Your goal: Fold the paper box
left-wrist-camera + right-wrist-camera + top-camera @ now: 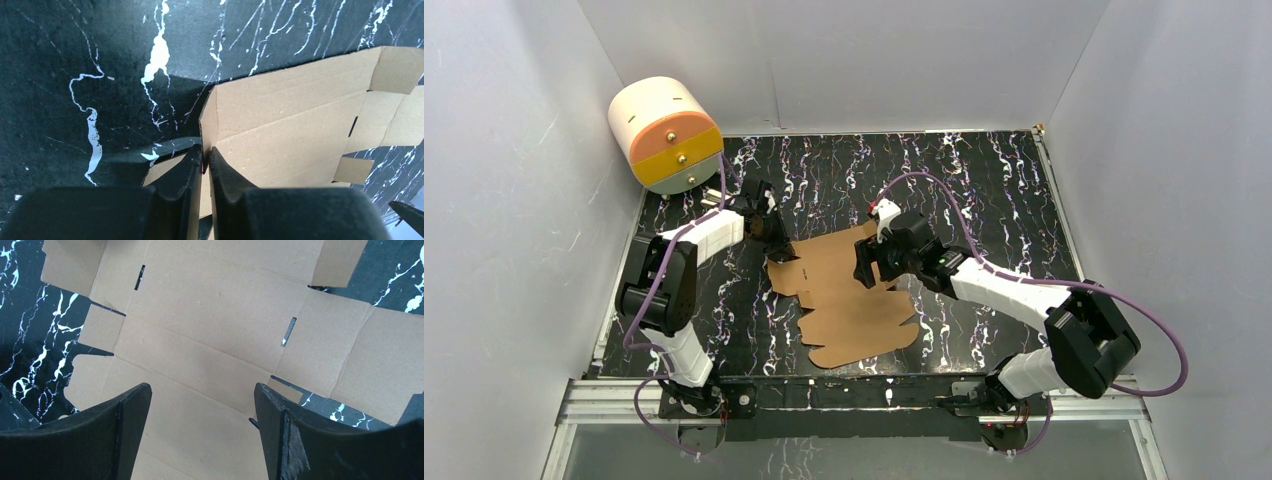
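Right now the paper box (854, 305) is not a box yet. It is a flat brown sheet with flaps and slots, lying on the dark surface (994, 200) in the middle of the top view. The left end effector (769, 228) sits at the sheet's upper left corner. Its wrist view shows its two fingers (187, 172) pressed almost together, with the thin edge of the cardboard pinched between them. That corner looks a little lifted off the surface. The right end effector (871, 265) hangs over the middle of the sheet with its fingers (132, 425) spread wide and nothing between them; I cannot tell if they touch the cardboard. What could go wrong? The pinch is only on a tiny bit of edge, so the cardboard may slip out when the flap is pulled up. If the left arm pulls and the right one does not press down, the whole light sheet may slide or lift instead of bending at its crease. A hard pull could also tear or crumple the corner. The round drawer unit (667, 135) in the upper left is well apart from the sheet.
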Action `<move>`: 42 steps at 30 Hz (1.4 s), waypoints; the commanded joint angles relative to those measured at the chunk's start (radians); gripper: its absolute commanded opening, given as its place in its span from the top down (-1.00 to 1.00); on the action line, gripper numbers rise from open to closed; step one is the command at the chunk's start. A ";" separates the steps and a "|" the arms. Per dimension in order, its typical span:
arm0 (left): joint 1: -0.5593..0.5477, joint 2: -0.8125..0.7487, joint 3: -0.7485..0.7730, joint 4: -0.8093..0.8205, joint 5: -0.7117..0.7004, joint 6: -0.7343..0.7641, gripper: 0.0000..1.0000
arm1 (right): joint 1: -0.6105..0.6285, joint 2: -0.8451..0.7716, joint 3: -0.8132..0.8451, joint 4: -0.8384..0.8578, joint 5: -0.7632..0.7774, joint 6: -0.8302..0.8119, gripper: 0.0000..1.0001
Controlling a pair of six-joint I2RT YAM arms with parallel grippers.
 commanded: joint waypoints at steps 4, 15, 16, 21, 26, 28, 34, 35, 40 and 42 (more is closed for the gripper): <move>0.003 -0.031 0.027 0.080 0.046 0.060 0.98 | -0.010 -0.001 0.131 -0.079 0.027 -0.116 -0.73; -0.017 -0.133 -0.019 0.291 0.078 0.146 1.00 | -0.090 0.118 0.392 -0.282 -0.078 -0.323 -0.85; -0.024 -0.141 -0.024 0.316 0.080 0.156 1.00 | -0.108 0.128 0.409 -0.281 -0.100 -0.339 -0.86; -0.068 -0.184 -0.063 0.396 0.062 0.225 1.00 | -0.179 0.208 0.519 -0.322 -0.168 -0.416 -0.86; -0.085 -0.220 -0.119 0.493 0.072 0.256 1.00 | -0.229 0.297 0.621 -0.353 -0.241 -0.514 -0.87; -0.094 -0.234 -0.138 0.522 0.071 0.268 1.00 | -0.243 0.328 0.658 -0.369 -0.281 -0.554 -0.87; -0.112 -0.267 -0.181 0.582 0.076 0.295 1.00 | -0.257 0.433 0.772 -0.471 -0.390 -0.671 -0.87; -0.115 -0.271 -0.185 0.589 0.077 0.299 1.00 | -0.258 0.447 0.783 -0.482 -0.412 -0.684 -0.87; -0.130 -0.283 -0.209 0.631 0.094 0.318 1.00 | -0.258 0.502 0.820 -0.494 -0.455 -0.702 -0.75; -0.134 -0.290 -0.226 0.652 0.099 0.321 1.00 | -0.258 0.516 0.823 -0.493 -0.475 -0.706 -0.71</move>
